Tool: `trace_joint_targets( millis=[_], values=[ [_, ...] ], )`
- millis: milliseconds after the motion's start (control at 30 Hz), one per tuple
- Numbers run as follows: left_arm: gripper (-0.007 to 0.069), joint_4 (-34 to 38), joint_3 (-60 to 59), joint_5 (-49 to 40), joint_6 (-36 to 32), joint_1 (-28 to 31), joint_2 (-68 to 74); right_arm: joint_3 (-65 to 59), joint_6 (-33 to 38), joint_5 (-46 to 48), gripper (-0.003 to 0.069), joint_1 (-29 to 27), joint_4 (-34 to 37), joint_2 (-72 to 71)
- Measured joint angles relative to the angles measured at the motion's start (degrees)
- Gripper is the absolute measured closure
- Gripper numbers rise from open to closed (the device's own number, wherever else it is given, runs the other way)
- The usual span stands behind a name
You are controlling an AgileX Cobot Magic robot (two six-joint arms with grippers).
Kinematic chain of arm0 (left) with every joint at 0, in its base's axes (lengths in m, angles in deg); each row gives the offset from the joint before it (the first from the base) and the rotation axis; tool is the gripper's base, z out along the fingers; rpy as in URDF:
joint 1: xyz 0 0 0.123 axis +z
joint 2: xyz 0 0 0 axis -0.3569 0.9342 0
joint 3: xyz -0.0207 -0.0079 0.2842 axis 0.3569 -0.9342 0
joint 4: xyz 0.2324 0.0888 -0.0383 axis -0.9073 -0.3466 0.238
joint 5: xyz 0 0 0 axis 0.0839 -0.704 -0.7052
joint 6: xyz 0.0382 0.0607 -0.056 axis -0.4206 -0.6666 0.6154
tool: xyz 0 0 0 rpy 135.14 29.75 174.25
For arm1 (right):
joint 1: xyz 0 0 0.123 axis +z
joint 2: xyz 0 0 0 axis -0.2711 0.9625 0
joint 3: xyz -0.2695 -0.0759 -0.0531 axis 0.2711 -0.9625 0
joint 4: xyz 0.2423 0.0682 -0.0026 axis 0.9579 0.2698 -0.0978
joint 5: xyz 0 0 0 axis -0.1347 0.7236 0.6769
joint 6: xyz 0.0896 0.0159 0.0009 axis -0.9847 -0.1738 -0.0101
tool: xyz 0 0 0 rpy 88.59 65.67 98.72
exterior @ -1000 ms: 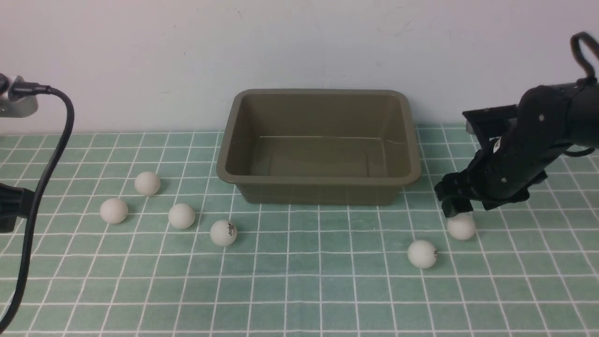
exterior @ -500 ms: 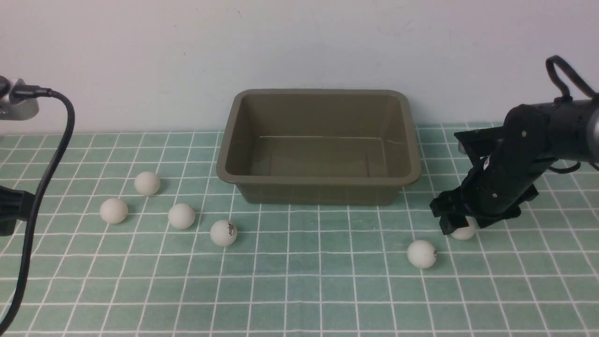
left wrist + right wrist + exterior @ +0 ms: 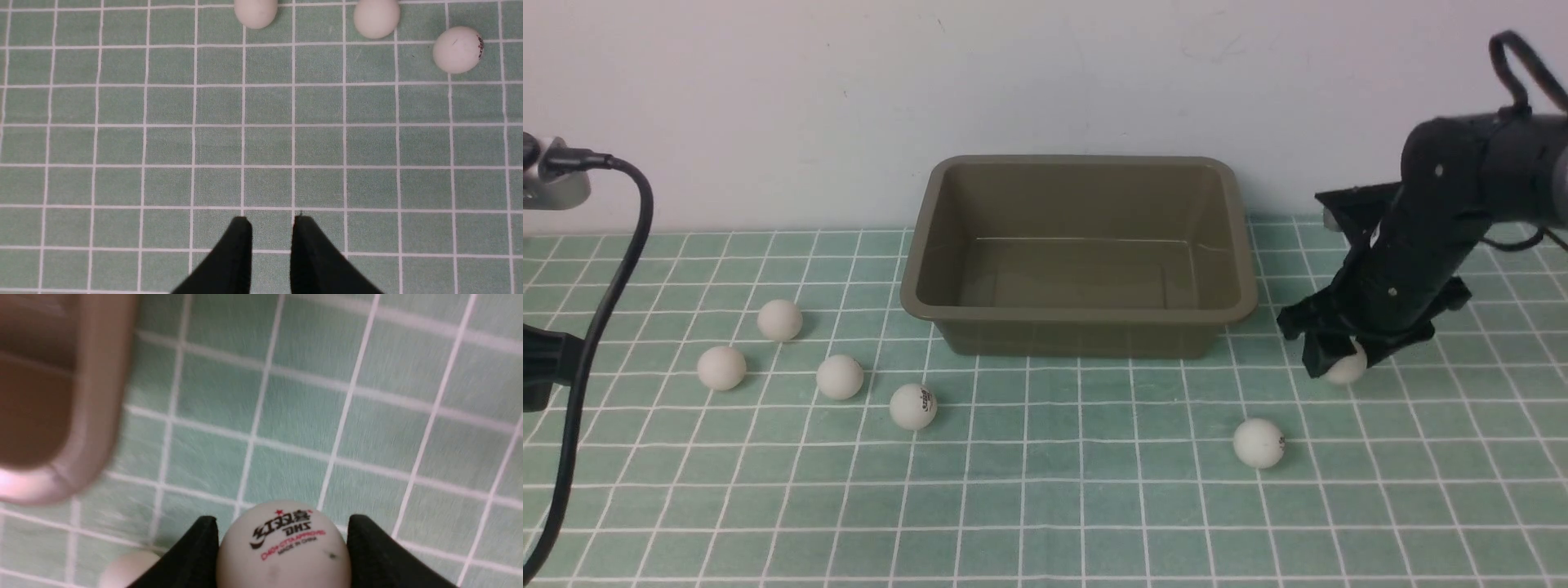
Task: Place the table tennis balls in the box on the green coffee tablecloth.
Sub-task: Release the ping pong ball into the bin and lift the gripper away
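The olive-brown box (image 3: 1078, 314) stands empty at the back middle of the green coffee tablecloth (image 3: 1045, 506). My right gripper (image 3: 1339, 359) hangs just off the box's front right corner, shut on a white table tennis ball (image 3: 1346, 369) held clear of the cloth. In the right wrist view the black fingers (image 3: 196, 551) press both sides of that ball (image 3: 284, 547), logo showing. One ball (image 3: 1258, 443) lies below it. Several balls (image 3: 840, 376) lie left of the box. My left gripper (image 3: 269, 220) is open by a narrow gap, empty, short of three balls (image 3: 376, 16).
A black cable (image 3: 613, 269) loops down the left edge of the front view. A pale wall rises right behind the box. The right wrist view catches the box's corner (image 3: 94, 396) and part of a second ball (image 3: 126, 567).
My right gripper came down over the ball by the box's right front corner, closed on it and has lifted it off the cloth. The left arm and the other balls have not moved.
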Motion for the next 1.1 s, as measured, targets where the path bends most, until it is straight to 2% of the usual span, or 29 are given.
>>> trace_joint_targets(
  millis=[100, 267, 433, 533, 800, 1100],
  values=[
    [0.0499, 0.0, 0.0, 0.0, 0.0, 0.0, 0.0, 4.19, 0.0, 1.18, 0.0295, 0.0, 1.46, 0.0],
    [0.0499, 0.0, 0.0, 0.0, 0.0, 0.0, 0.0, 9.95, 1.65, 1.6, 0.0295, 0.06, 8.07, 0.0],
    [0.0499, 0.0, 0.0, 0.0, 0.0, 0.0, 0.0, 11.41, 6.38, 0.3, 0.0295, 1.31, 15.62, 0.1],
    [0.0499, 0.0, 0.0, 0.0, 0.0, 0.0, 0.0, 11.41, 10.15, -4.51, 0.0295, 3.5, 19.85, 1.21],
    [0.0499, 0.0, 0.0, 0.0, 0.0, 0.0, 0.0, 11.41, 14.74, -18.52, 0.0295, 8.5, 20.78, 6.79],
    [0.0499, 0.04, 0.0, -0.05, -0.07, 0.0, 0.0, 11.41, 14.98, -25.12, 0.0295, 8.88, 19.49, 11.63]
  ],
)
